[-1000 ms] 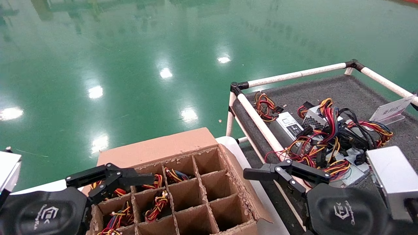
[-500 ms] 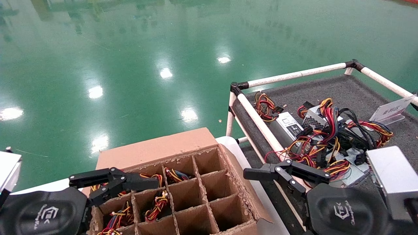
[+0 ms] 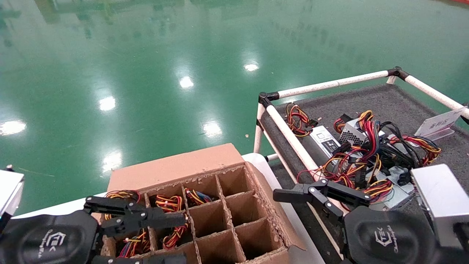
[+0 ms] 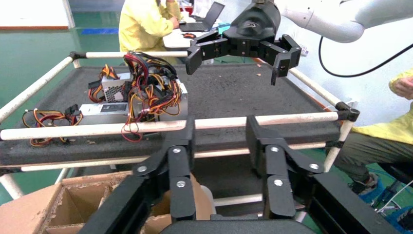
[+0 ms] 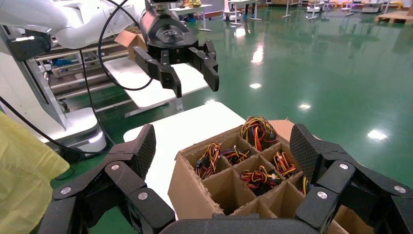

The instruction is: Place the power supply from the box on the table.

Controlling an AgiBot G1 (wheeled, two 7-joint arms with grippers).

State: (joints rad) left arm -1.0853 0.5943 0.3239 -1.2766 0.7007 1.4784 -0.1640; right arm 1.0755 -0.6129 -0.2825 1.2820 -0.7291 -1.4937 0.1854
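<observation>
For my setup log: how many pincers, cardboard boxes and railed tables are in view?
Pincers: 2, the left pincer over the box and the right pincer over the table, the left half open, the right fully open
Cardboard boxes: 2
Railed table: 1
Total: 5

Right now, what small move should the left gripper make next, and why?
Probably lower the half-open left gripper into a wire-filled cell of the box: it hovers empty above those cells, no power supply gripped yet. The right gripper sits open by the table.

box (image 3: 190, 167): rough ragged cardboard | table (image 3: 373, 101): matt grey felt | floor (image 3: 146, 66): glossy green
</observation>
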